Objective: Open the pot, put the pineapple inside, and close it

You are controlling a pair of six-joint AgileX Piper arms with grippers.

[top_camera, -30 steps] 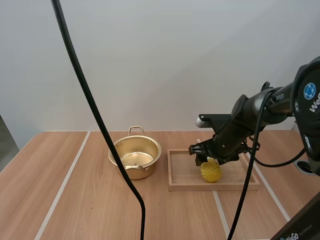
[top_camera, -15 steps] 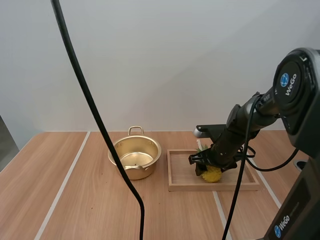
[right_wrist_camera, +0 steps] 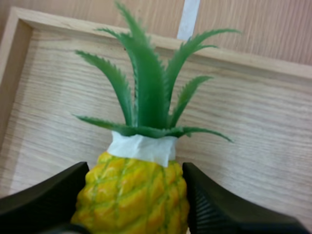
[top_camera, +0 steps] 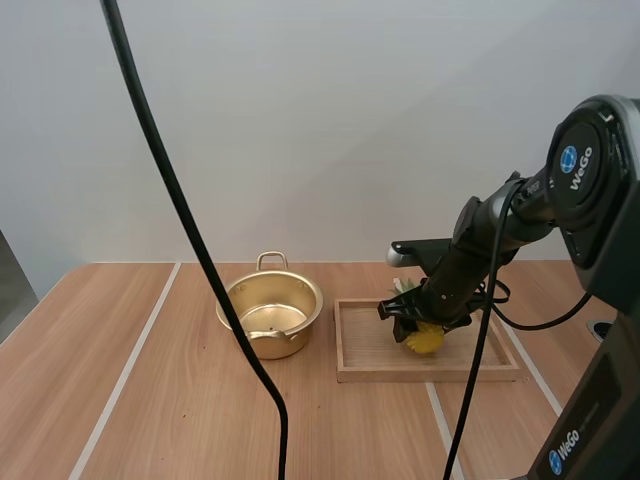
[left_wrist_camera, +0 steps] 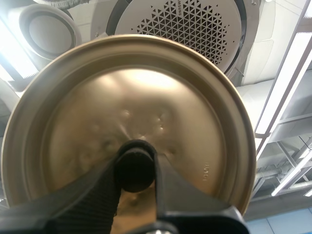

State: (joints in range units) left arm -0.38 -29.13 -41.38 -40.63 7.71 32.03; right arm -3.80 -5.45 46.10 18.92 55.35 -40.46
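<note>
A golden pot stands open on the table, with no lid on it. In the left wrist view my left gripper is shut on the black knob of the golden lid, held up away from the pot. A yellow pineapple with green leaves lies in the wooden tray. My right gripper is shut on the pineapple; its fingers press both sides of the yellow body, leaves pointing away over the tray floor.
The tray sits just right of the pot on a wooden table with pale stripes. Open table surface lies to the left of the pot and along the front.
My right gripper sank onto the pineapple in the tray and closed around it. The pineapple has tipped and shifted slightly. The pot has not moved.
</note>
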